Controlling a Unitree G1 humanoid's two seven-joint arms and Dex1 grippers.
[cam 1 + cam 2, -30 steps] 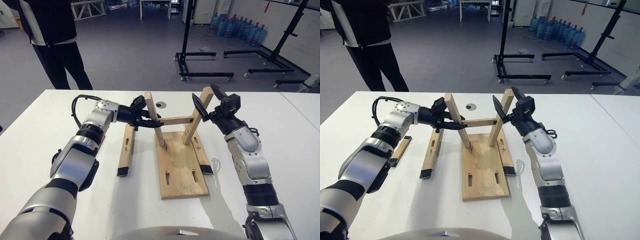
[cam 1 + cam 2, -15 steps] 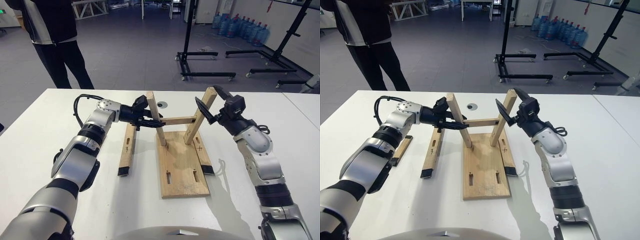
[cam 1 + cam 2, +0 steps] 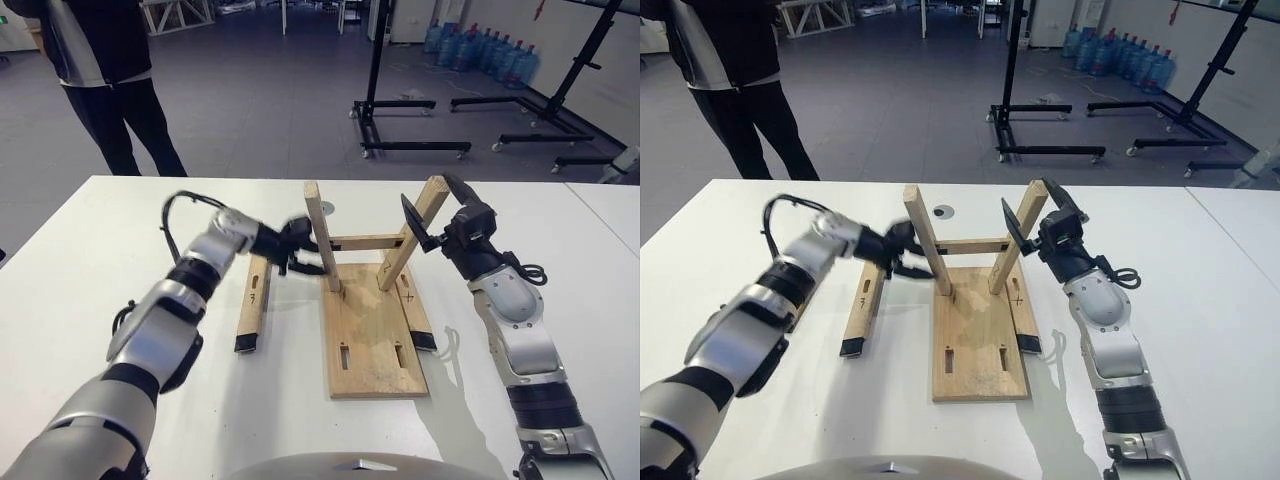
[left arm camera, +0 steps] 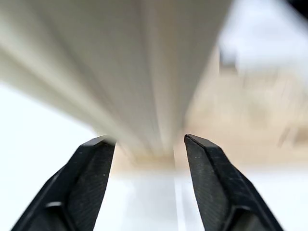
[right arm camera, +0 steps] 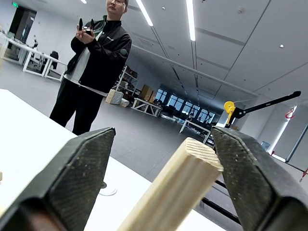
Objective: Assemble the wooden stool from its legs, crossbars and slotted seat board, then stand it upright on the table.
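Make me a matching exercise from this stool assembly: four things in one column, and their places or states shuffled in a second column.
Column one
1. seat board
2. crossbar
3. loose leg
4. right end effector

Column two
A. open, straddling the top of the right upright leg
B. lying on the table, on the robot's left of the board
C. flat on the table, beneath the standing frame
D. bridging the left upright leg and the right one

Pairs: 1-C, 2-D, 3-B, 4-A.
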